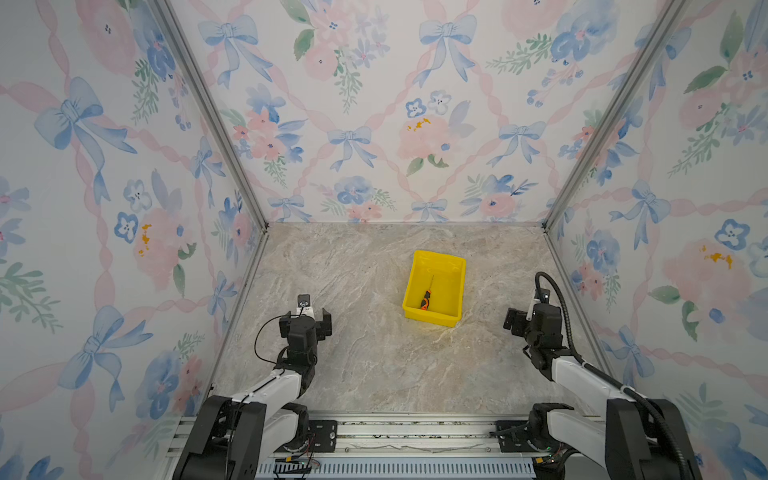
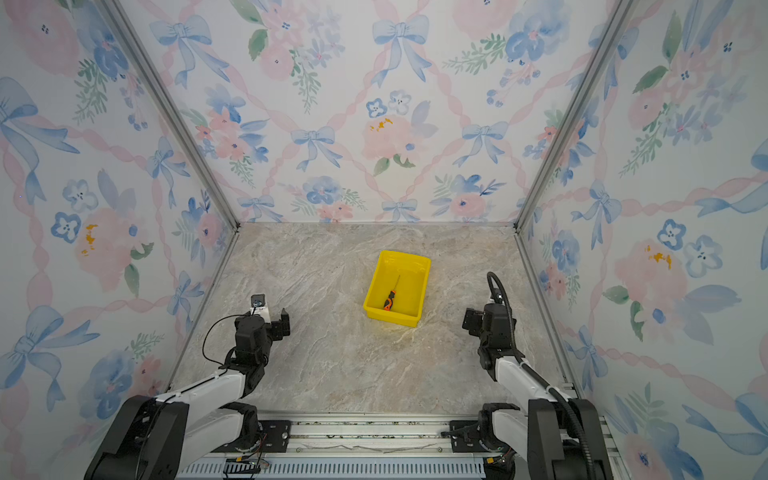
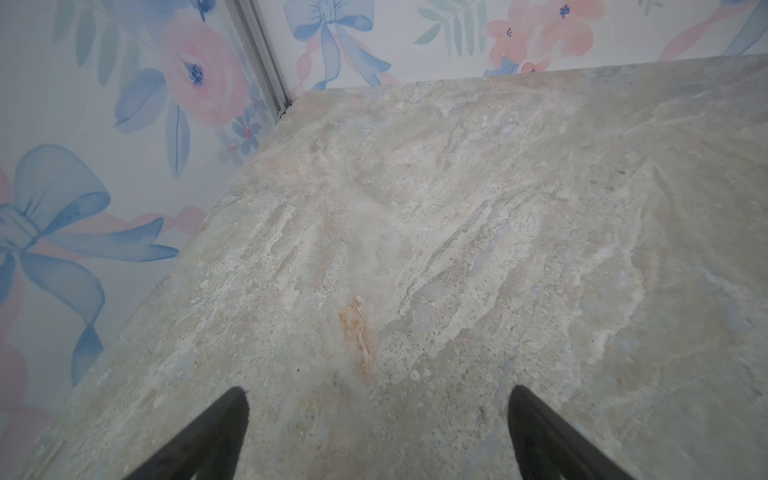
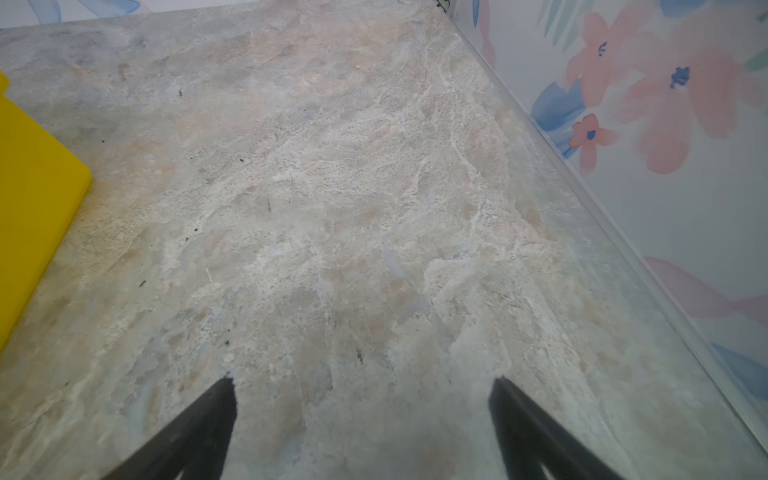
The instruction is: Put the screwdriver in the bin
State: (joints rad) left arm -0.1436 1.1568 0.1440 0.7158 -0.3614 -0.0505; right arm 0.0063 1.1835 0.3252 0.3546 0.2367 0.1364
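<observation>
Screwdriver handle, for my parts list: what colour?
Orange and black; the screwdriver shows best in a top view.

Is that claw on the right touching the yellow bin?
Apart. In a top view, bare table separates the right gripper from the bin; the right wrist view shows the same gap.

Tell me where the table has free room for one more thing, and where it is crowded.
The widest bare patch lies between the left arm and the bin, reaching the back wall. A narrower strip separates the bin from the right arm. Only the bin is crowded: the screwdriver lies inside.
</observation>
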